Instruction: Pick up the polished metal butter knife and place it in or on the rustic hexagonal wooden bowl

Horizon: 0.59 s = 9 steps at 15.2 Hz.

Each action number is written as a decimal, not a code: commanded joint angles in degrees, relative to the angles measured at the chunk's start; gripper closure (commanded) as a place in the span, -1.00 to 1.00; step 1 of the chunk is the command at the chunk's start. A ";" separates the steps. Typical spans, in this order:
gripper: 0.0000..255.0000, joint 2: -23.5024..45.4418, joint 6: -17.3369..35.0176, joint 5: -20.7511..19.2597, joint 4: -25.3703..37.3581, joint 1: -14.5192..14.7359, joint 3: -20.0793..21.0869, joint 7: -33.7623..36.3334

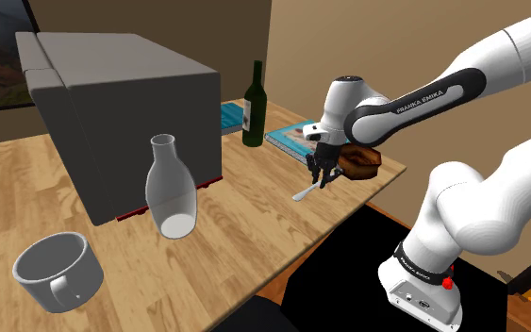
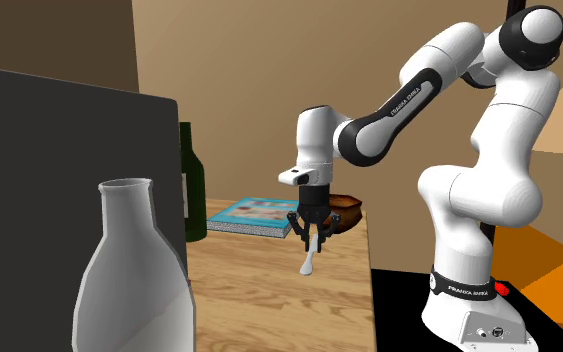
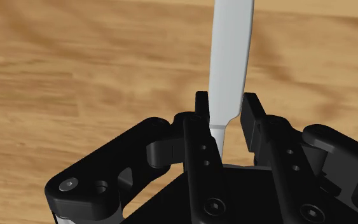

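Below the tool, the butter knife is held by one thin end only, its pale length hanging toward seven o'clock just above the desk. The tool is closed narrowly on it, though in the wrist view a gap appears beside one finger. The wooden bowl is seen near, at two o'clock in the shoulder view. The knife could be swung or slipped loose in transfer, or struck against the bowl's rim if carried low.
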 commanded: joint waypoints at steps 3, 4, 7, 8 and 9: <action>1.00 0.00 0.00 0.00 0.00 0.00 0.00 0.00; 1.00 0.00 0.01 0.00 -0.01 0.00 0.00 0.00; 1.00 -1.97 -3.15 0.26 1.19 -0.10 0.70 0.08; 1.00 -2.58 -4.18 0.36 1.62 -0.12 0.93 0.10; 1.00 -3.16 -5.19 0.47 2.06 -0.13 1.15 0.12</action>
